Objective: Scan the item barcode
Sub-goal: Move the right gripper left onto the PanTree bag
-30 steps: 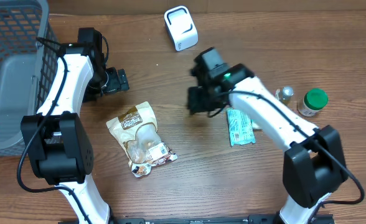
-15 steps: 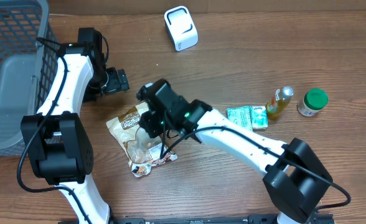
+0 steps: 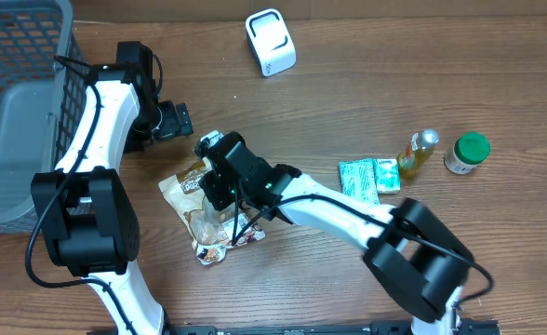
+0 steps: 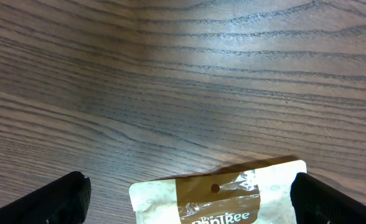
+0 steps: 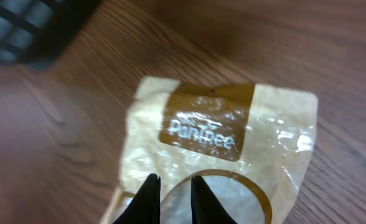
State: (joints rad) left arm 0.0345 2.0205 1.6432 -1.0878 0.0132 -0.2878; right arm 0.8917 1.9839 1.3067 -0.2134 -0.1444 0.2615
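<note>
Overhead first: the snack bag [image 3: 199, 228] lies flat on the table [image 3: 348, 279], left of its middle, tan with a brown label. The right gripper [image 3: 214, 186] sits directly over the bag's far half, its arm stretched across from the right side. The left gripper [image 3: 173, 121] hangs beyond the bag toward the far edge, not touching it. The white scanner [image 3: 271, 42] stands at the far edge, well apart from the bag. A grey basket [image 3: 13, 56] fills the far left corner. A green packet [image 3: 366, 177], a small bottle [image 3: 419, 152] and a green-lidded jar [image 3: 466, 154] sit toward the right edge.

Over to the left wrist: the two dark fingers [image 4: 52, 202] stand spread wide at the bottom corners. The bag's brown top strip [image 4: 233, 193] with its hang hole shows between them, and bare wood lies ahead.

Now the right wrist: the bag fills the view, its label reading "Pantree". The black fingers [image 5: 147, 199] are close together with only a slim gap, poised over the clear window in the bag's middle. Their tips show near the bottom of the view, but I cannot tell whether they pinch the film.
</note>
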